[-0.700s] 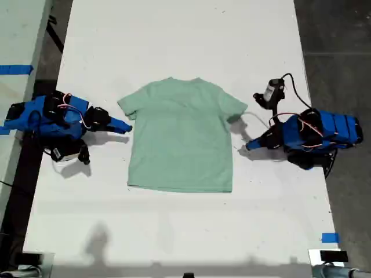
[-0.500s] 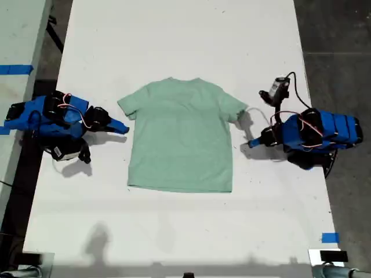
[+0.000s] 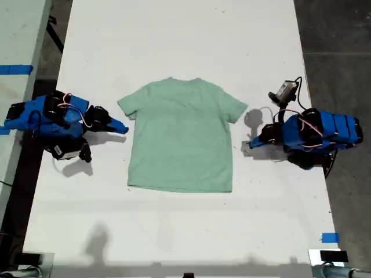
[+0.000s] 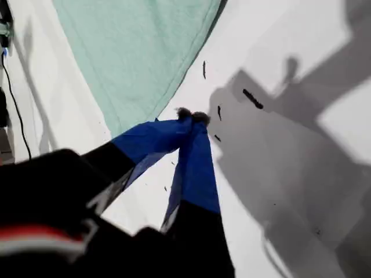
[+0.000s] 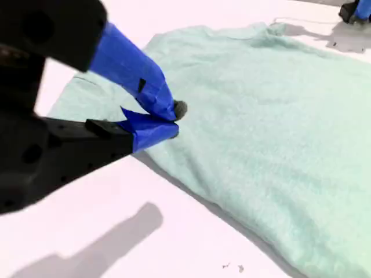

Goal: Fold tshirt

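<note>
A: Count?

B: One plain pale mint-green short-sleeved cloth tshirt (image 3: 181, 136), two blue arms, one long white table (image 3: 174, 35).

A: Where's the tshirt?

B: It lies flat and spread in the middle of the table, with its hem toward the exterior view's bottom. Both sleeves are out.

A: Room?

B: There is bare white table on all four sides of the tshirt, widest above and below it in the exterior view. An arm lies at each table side.

A: Jaws?

B: The first gripper (image 3: 253, 142), on the exterior view's right, has its tips pressed together on nothing. It sits near the tshirt's side edge, apart from the cloth. The second gripper (image 3: 124, 128), on the exterior view's left, is closed at the tips with nothing between them. It is just beside the sleeve. Cannot tell if it touches the cloth.
</note>
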Controlling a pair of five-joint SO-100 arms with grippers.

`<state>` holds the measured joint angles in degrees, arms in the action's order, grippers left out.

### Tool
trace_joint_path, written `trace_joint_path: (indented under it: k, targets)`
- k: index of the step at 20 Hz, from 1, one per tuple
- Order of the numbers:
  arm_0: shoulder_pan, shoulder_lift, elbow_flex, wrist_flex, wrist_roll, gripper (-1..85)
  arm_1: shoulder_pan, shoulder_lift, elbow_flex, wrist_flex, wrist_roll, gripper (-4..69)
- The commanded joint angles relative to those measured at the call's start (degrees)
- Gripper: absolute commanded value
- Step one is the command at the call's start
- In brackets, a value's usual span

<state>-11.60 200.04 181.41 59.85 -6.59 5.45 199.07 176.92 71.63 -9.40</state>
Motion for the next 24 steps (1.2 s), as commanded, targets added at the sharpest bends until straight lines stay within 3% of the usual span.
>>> trace_joint_path:
  k: [1,4,6,10,12,18,24]
  targets:
    - [0.3,5.0,-2.1,-3.8,-1.0,0.1,-1.4,0.5,-4.8,0.7,0.6,-1.4]
    - [1.1,-8.0,-8.7,-8.9,-1.1,0.1,-1.1,-8.0,-12.9,-0.6,-1.5,-1.3]
    - [0.7,-23.2,-19.7,-8.9,0.5,0.1,-0.1,-21.6,-22.9,-1.9,-4.7,-1.3]
    - [-4.6,-45.3,-43.3,1.3,9.2,0.1,3.6,-41.7,-43.2,0.7,-14.0,-1.3]
    - [-9.7,-56.4,-54.1,9.7,15.3,0.1,6.5,-48.5,-51.8,4.2,-19.4,-1.3]
    - [-23.5,-76.9,-76.1,25.7,33.4,0.1,18.6,-63.3,-70.7,15.4,-36.7,-1.3]
    - [-32.3,-80.7,-82.0,32.0,43.2,0.1,30.4,-73.6,-80.9,20.2,-53.9,-1.4]
